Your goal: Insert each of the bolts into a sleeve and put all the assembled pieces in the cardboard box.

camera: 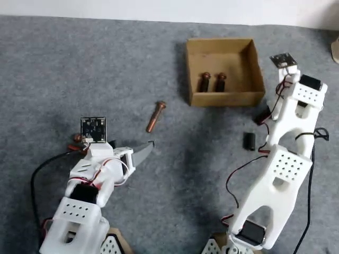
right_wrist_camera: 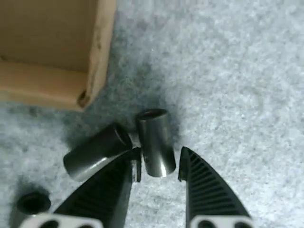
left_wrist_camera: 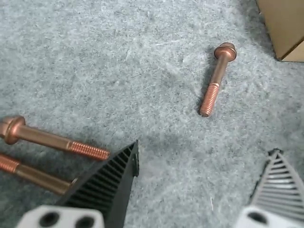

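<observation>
Currently, on my far left, a pair of bolts (left_wrist_camera: 52,141) lies side by side on the grey carpet (camera: 47,69), just beside the left gripper (left_wrist_camera: 205,153). That gripper sits low over the carpet with its fingers spread wide and nothing between them. A little farther off and to the right, a loose bolt (camera: 155,116) lies on its own, apart from both fingertips, its head pointing toward the cardboard box (camera: 225,99). The box sits far and right of centre, and two assembled pieces (camera: 212,82) rest side by side inside it, close to its near wall. In front of the box, left of its near right corner, I see an upright sleeve (camera: 249,141) standing on the carpet beside the right arm. The right gripper (right_wrist_camera: 160,164) is down just past that corner, its fingers parted narrowly on either side of a sleeve (right_wrist_camera: 156,140) that lies on the carpet. I can make out a thin gap on one side, so I can't call it gripped. A second sleeve (right_wrist_camera: 95,151) lies touching it, angled toward the box.
</observation>
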